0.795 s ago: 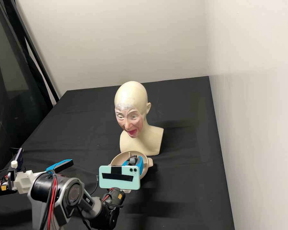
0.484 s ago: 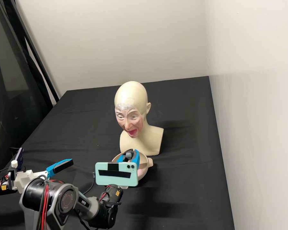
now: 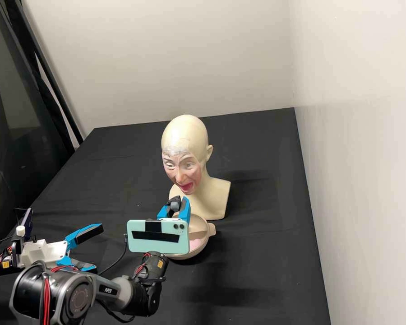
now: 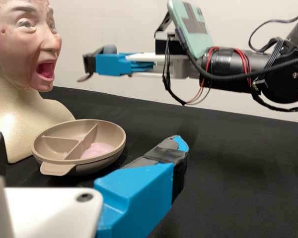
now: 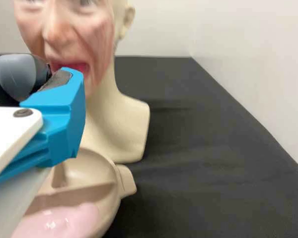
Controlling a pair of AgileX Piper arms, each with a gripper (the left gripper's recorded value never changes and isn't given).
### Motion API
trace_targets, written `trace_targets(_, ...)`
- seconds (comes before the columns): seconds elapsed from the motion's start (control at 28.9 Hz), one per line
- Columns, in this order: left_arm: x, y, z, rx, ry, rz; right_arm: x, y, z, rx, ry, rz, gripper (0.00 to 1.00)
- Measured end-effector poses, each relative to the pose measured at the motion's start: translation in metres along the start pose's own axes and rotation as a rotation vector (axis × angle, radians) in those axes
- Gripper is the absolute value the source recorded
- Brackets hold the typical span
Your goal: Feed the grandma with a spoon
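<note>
Hovering just short of the open red mouth [image 4: 45, 69], the right gripper [image 3: 174, 210] has both blue fingers clamped on the small grey spoon [image 5: 17, 74]. The left wrist view shows a clear gap between spoon and lips, so no contact! The spoon sits at about mouth height, above the far edge of the round beige divided bowl [image 4: 116, 148]. That bowl rests just in front of the cream mannequin bust with the painted face [image 3: 187, 149], which stands upright on the black cloth-covered bench [image 3: 266, 189]. A pale pink blob of food [image 4: 97, 148] lies in one compartment. A mint-green phone with a black strip [image 3: 158, 237] rides on the right arm's wrist. The left gripper [image 3: 91, 247] sits low at the bench's near left, well apart from the bowl, its fingers spread wide.
</note>
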Motion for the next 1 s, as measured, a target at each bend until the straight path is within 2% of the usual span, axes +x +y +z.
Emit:
trace_targets(0.52, -0.0001, 0.001, -0.002, -0.001, 0.007, 0.002, 0.015, 0.011, -0.016, 0.011, 0.046, 0.048, 0.00)
trace_targets(0.55, -0.0001, 0.001, -0.002, -0.001, 0.007, 0.002, 0.017, 0.011, -0.017, 0.019, 0.044, 0.060, 0.00)
trace_targets(0.69, -0.0001, 0.001, -0.002, -0.001, 0.007, 0.002, 0.022, 0.011, -0.017, 0.027, 0.038, 0.065, 0.00)
trace_targets(0.83, -0.0001, 0.001, -0.002, -0.001, 0.007, 0.002, 0.029, 0.005, -0.015, 0.026, 0.023, 0.046, 0.00)
trace_targets(1.0, 0.0034, 0.000, -0.002, -0.001, 0.006, 0.003, 0.035, 0.002, -0.015, 0.041, 0.000, 0.039, 0.00)
